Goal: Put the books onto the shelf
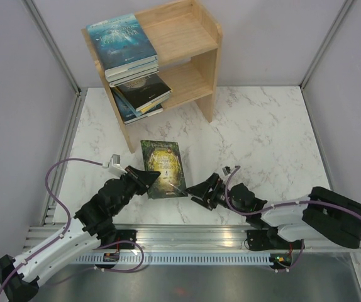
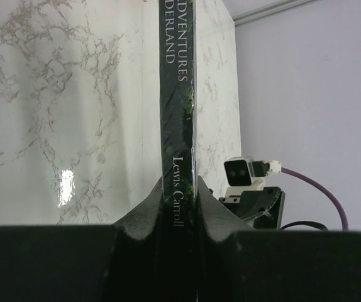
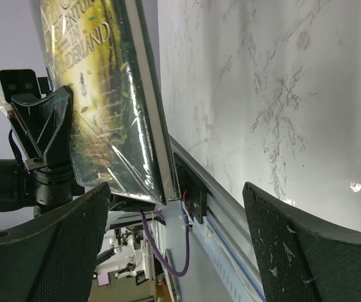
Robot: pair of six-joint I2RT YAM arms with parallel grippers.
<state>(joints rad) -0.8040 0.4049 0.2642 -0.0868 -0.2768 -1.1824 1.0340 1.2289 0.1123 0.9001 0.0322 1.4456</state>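
Left wrist view showed your left jaws pinching the green-gold book (image 2: 177,126) by its spine, near the front of the desk (image 1: 262,126); right jaws stood spread beside it. That narrow hold could let it slip before reaching the shelf (image 1: 187,31).

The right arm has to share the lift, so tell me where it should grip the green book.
Take the long page edge of the green book, coming from the right. The left gripper pinches the spine side, and the open right gripper faces that free edge. The book is thin, so one finger probably goes above and one below.
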